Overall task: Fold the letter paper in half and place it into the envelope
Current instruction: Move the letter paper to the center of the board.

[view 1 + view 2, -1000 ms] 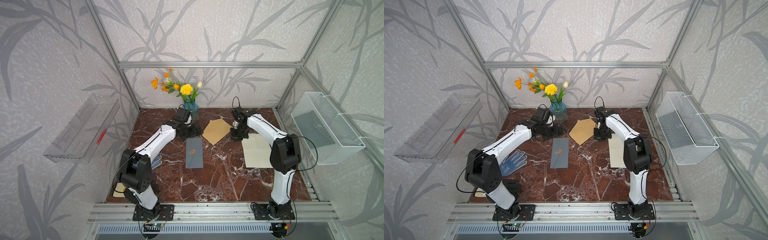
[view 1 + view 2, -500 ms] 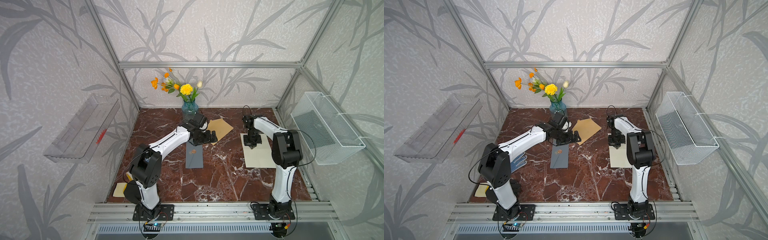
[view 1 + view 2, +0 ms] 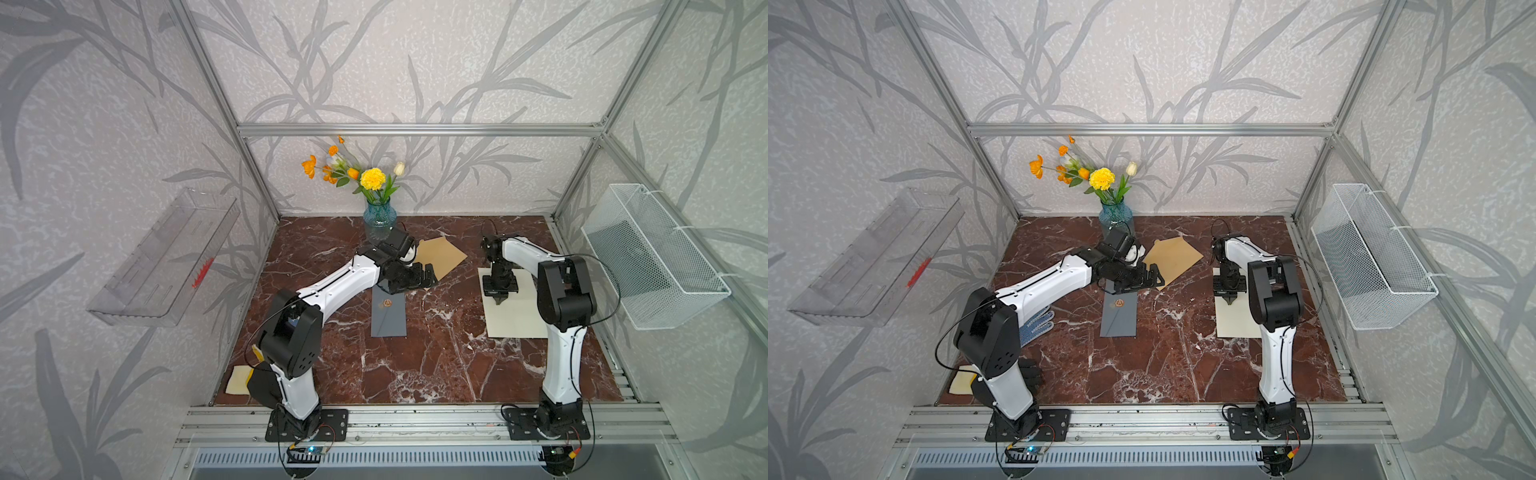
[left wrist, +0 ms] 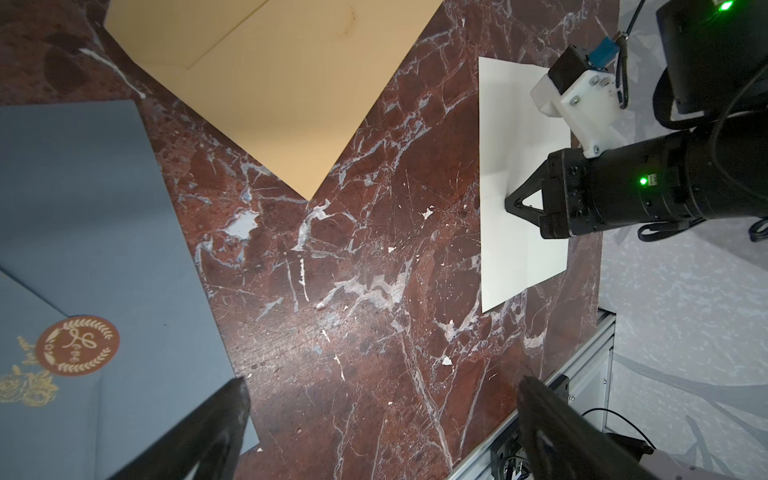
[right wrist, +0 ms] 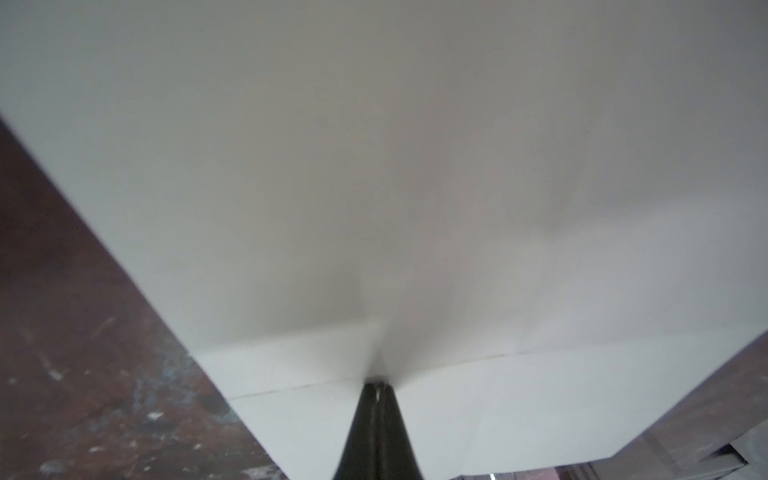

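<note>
Letter paper (image 3: pixel 515 318): cream rectangular sheet, flat on the dark red marble table (image 3: pixel 436 365), close to its right edge, about midway between front and back. It's not folded yet. You can see faint crease lines across it in the wrist views, but it lies as a single open layer as far as I can judge.

Right gripper (image 3: pixel 500 300): jaws fully closed, nothing between them. The tips point down onto the sheet right at the cross crease (image 5: pixel 376 384) and look to be touching it. Read that as a drag, not a grasp.

Left gripper (image 3: pixel 428 277): jaws spread as wide as they go, empty. It hangs over the table middle, just off the near corner of the tan paper envelope (image 3: pixel 440 255) and above the far end of the blue-grey envelope with the round copper seal (image 3: pixel 388 316). It's well apart from the sheet.

Step in hand, my call: set-up for the fold. The right arm is dragging the sheet towards the table middle and the left is free to do the lift.

Next move needs:
- You bring the left gripper across to a free short edge of the sheet, get one finger under it, and pinch lightly.
- Carry that edge over the crease to the opposite edge, keeping the corners aligned.
- Hold the right gripper still, or the sheet slides on the polished marble.

Target envelope: the tan one sits near the centre of the back edge with its flap open. The blue-grey one looks sealed, so I'd go tan.
</note>
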Robot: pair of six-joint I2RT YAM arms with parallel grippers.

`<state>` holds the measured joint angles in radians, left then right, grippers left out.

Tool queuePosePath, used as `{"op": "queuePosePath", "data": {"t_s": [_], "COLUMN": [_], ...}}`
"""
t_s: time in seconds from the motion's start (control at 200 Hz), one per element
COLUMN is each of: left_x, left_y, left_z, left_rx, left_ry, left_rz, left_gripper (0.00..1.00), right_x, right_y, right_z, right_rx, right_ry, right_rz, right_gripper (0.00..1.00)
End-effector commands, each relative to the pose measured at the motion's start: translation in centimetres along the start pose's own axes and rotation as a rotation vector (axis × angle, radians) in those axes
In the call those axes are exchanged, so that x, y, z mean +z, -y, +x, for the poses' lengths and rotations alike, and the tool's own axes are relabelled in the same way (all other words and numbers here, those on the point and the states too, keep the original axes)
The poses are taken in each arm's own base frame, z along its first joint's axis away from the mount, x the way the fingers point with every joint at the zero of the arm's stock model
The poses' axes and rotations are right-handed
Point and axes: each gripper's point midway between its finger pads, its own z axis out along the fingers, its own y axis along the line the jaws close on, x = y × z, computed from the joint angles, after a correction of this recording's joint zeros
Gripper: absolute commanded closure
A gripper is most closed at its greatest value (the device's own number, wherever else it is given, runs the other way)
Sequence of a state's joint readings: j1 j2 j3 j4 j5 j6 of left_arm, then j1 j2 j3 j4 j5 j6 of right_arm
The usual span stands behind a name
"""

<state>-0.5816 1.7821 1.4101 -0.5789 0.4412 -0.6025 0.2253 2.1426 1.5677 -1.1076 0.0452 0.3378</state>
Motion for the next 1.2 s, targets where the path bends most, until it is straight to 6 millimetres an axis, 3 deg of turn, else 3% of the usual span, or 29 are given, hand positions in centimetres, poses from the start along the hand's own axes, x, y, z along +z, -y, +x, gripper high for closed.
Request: {"op": "queuePosePath", "data": {"t_s": [0.0, 0.275, 0.385, 0.485, 0.51, 0.535, 0.615, 0.715, 0.76, 0.87, 0.925, 1.04, 1.195], "left_x": [-0.8, 0.0, 0.2, 0.5, 0.6, 0.9, 1.5, 2.5, 3.1, 4.5, 5.2, 6.5, 8.1], "left_y": [0.9, 0.5, 0.4, 0.1, 0.1, -0.1, -0.2, 0.2, 0.5, 1.1, 1.2, 1.6, 1.6], "left_z": [0.1, 0.7, 1.1, 1.4, 1.6, 1.8, 2.4, 3.0, 3.3, 3.8, 3.8, 3.5, 2.9], "left_rx": [0.011, -0.034, -0.05, -0.058, -0.062, -0.065, -0.078, -0.077, -0.073, -0.07, -0.075, -0.086, -0.095], "left_ry": [0.019, 0.006, 0.009, 0.002, -0.002, -0.008, -0.021, -0.047, -0.06, -0.094, -0.107, -0.12, -0.139], "left_rz": [0.035, 0.052, 0.065, 0.073, 0.075, 0.075, 0.09, 0.114, 0.121, 0.135, 0.141, 0.154, 0.161], "left_gripper": [0.0, 0.0, 0.0, 0.0, 0.0, 0.01, 0.06, 0.21, 0.31, 0.81, 1.0, 1.0, 1.0], "right_x": [0.9, -2.6, -5.8, -8.5, -8.9, -9.0, -9.3, -8.9, -8.3, -6.5, -5.8, -4.8, -3.6], "right_y": [-5.5, -14.2, -15.2, -13.8, -13.2, -12.5, -9.5, -6.0, -4.6, -2.7, -2.0, -1.0, -1.3], "right_z": [1.8, 3.9, 4.0, 4.3, 4.4, 4.6, 4.9, 4.9, 4.8, 4.7, 4.4, 3.5, 2.9], "right_rx": [-0.083, -0.167, -0.172, -0.154, -0.143, -0.129, -0.067, -0.001, 0.017, 0.044, 0.055, 0.079, 0.09], "right_ry": [-0.029, 0.003, 0.048, 0.088, 0.085, 0.081, 0.081, 0.094, 0.089, 0.049, 0.035, 0.025, 0.008], "right_rz": [-0.121, -0.364, -0.452, -0.473, -0.479, -0.484, -0.485, -0.463, -0.438, -0.414, -0.404, -0.408, -0.474], "right_gripper": [1.0, 1.0, 1.0, 1.0, 0.94, 0.84, 0.37, 0.04, 0.01, 0.0, 0.0, 0.0, 0.0]}}
